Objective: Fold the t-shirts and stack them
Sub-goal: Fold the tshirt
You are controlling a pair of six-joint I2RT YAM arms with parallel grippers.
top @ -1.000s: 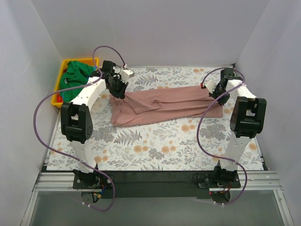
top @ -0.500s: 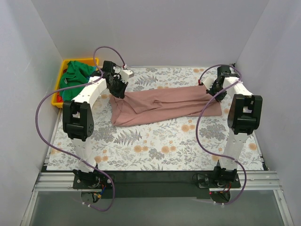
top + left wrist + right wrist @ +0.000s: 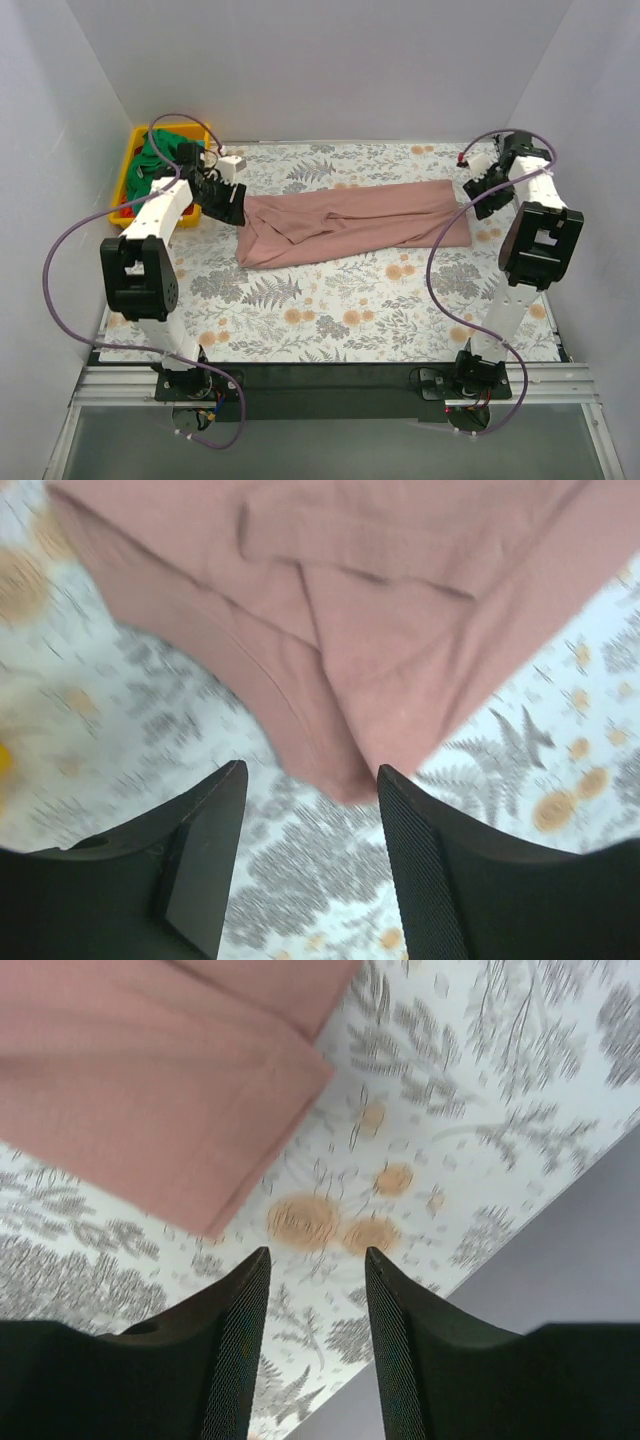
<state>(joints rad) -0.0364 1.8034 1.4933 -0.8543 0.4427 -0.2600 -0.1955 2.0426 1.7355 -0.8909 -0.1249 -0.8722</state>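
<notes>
A dusty-pink t-shirt [image 3: 350, 222] lies folded into a long band across the floral cover, and shows in the left wrist view [image 3: 380, 610] and the right wrist view [image 3: 140, 1080]. My left gripper [image 3: 226, 203] hovers just off the band's left end, open, nothing between its fingers [image 3: 420, 880]. My right gripper [image 3: 488, 196] hangs just past the band's right end, open and empty, over bare cover near the right wall. A green t-shirt [image 3: 152, 165] lies heaped in the yellow bin, with a bit of red fabric [image 3: 124, 208] under it.
The yellow bin [image 3: 122, 190] stands at the back left corner, partly behind my left arm. White walls close in the floral table cover [image 3: 330, 310] on three sides. Purple cables loop from both arms.
Both grippers have let go of the pink shirt's ends and opened. The left one pulled back to the left, the right one moved right toward the wall. The shirt lies flatter.
</notes>
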